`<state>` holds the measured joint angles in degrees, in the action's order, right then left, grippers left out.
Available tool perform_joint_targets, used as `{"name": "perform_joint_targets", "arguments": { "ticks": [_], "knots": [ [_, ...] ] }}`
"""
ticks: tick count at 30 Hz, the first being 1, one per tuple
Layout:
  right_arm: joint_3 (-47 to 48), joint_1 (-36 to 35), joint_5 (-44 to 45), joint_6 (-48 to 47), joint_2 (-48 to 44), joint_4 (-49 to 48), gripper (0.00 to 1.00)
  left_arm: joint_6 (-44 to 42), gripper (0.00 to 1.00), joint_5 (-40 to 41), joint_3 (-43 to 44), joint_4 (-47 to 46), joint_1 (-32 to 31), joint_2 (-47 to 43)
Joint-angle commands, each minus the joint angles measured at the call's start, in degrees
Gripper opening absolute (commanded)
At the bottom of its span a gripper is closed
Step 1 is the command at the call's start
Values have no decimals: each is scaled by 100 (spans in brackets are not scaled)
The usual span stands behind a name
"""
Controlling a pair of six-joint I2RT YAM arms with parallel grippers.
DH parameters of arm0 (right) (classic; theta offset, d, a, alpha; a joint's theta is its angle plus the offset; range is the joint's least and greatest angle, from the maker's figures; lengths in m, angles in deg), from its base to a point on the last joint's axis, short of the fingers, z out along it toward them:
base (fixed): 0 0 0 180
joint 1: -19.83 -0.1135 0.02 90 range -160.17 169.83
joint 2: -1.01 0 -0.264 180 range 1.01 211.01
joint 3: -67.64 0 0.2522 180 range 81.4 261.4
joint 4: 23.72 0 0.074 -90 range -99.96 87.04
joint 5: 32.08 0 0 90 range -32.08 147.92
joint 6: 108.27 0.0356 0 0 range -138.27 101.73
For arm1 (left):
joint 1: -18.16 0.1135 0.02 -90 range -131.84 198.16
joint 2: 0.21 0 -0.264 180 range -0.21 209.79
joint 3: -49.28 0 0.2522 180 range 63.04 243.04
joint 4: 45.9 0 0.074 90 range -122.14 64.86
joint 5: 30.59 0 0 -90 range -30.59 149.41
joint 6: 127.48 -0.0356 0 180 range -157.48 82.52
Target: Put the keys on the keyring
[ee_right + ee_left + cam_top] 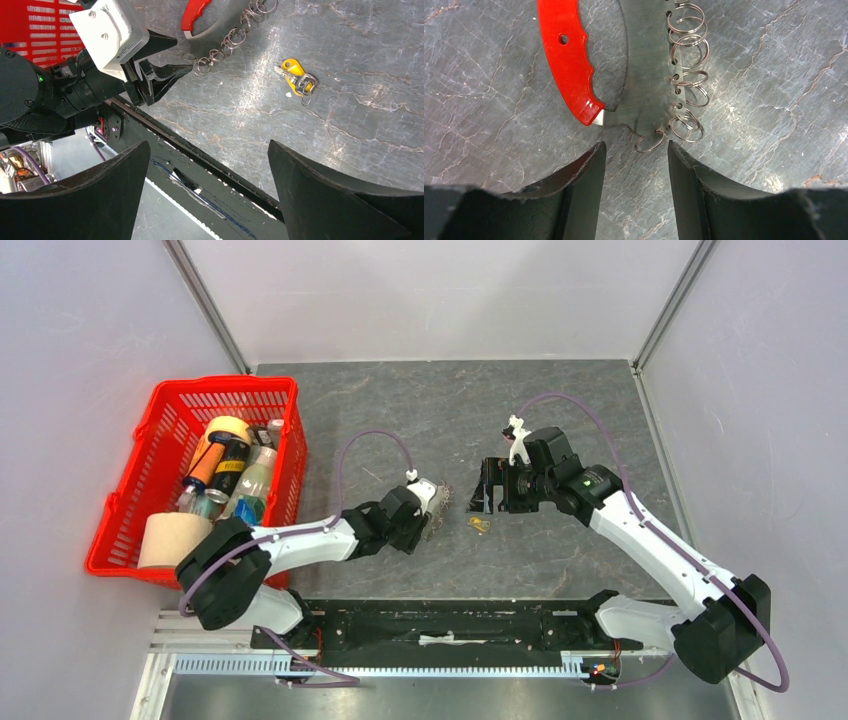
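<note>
- The left gripper (636, 150) has its fingers partly apart, gripping nothing, its tips just short of the keyring (569, 65), which lies flat mid-table (400, 400).
- The keys (296, 77), a yellow-headed bunch, lie just right of it.
- The right gripper (208, 147) is spread wide, empty.

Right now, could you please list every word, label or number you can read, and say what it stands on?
No text is readable in any view.
Labels on the bottles in the basket: too small to read.
The keyring: plain red grip, no print visible.
The keys: any stamping is too small to tell.
</note>
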<state>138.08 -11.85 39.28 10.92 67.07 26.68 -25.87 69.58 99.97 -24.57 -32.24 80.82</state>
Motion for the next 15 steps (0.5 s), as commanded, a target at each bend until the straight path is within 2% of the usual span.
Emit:
{"name": "perform_joint_targets", "arguments": {
  "ticks": [1,15],
  "knots": [
    [-66,-30,-74,71,-133,-200,96,-281,56,-24,268,-291,-23,178],
    [-203,-28,6,125,-231,-220,96,-384,51,-132,399,-468,-23,522]
  ]
}}
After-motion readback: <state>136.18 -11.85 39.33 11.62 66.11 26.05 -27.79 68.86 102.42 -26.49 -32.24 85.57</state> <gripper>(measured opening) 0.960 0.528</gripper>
